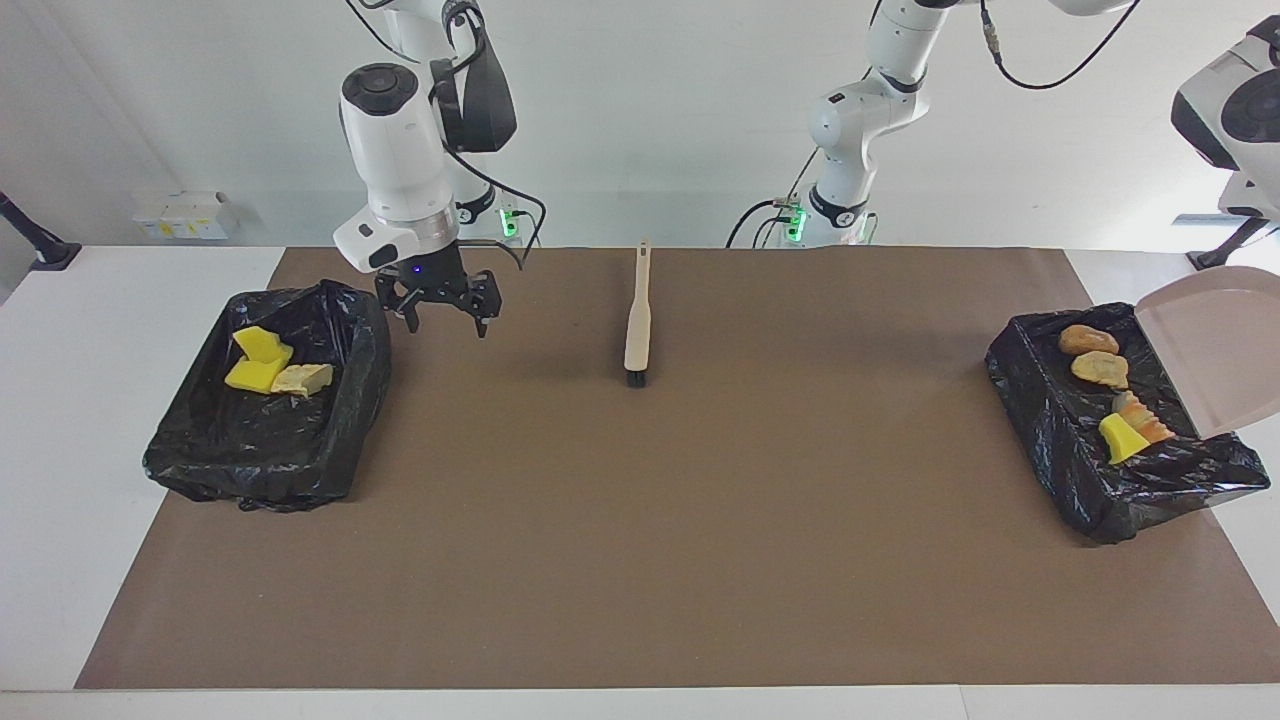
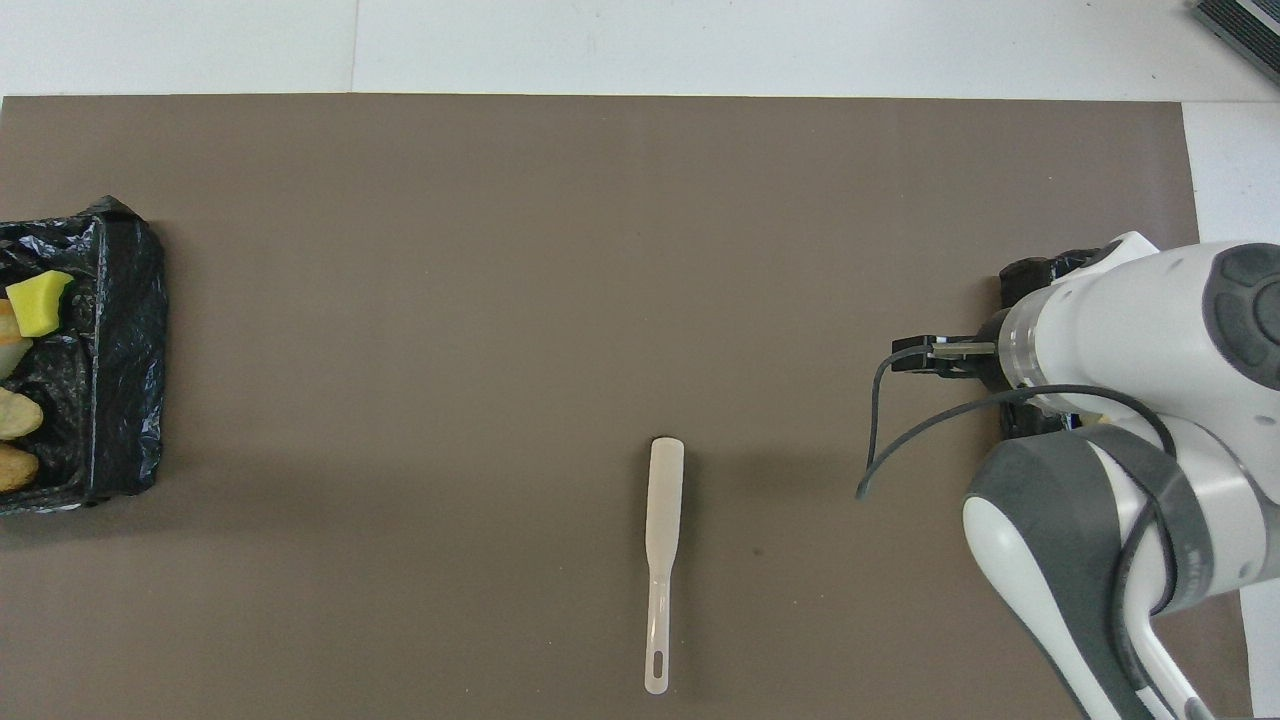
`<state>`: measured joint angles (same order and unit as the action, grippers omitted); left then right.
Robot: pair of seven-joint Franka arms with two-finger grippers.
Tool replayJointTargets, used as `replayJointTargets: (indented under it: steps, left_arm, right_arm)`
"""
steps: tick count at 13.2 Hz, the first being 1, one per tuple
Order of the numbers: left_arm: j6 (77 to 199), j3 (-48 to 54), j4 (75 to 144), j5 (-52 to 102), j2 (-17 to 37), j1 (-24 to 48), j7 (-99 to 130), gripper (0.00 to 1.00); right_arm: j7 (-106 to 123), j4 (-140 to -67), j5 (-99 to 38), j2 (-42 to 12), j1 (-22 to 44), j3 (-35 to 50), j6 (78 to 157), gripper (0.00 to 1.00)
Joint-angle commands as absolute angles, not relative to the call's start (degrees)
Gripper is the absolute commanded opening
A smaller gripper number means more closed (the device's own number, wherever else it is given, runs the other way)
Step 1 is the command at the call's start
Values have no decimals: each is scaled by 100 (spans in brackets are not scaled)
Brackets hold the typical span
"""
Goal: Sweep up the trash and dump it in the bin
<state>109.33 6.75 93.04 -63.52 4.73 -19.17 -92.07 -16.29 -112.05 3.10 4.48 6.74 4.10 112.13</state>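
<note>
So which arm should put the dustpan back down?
Left. The dustpan hangs tipped over the bin at the left arm's end. The right gripper is open, up beside the other bin.
</note>
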Motion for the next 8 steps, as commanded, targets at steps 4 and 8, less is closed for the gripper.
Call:
replayJointTargets:
  steps: [4, 8]
  left_arm:
    - [10187, 677, 9422, -6653, 281, -1381, -8772, 0]
    - [9346, 668, 9413, -6101, 255, -626, -8518, 0]
  right_arm:
    - [-881, -10434, 387, 404, 247, 483, 10399, 100]
    - [-518, -9844, 378, 396, 36, 448, 9529, 100]
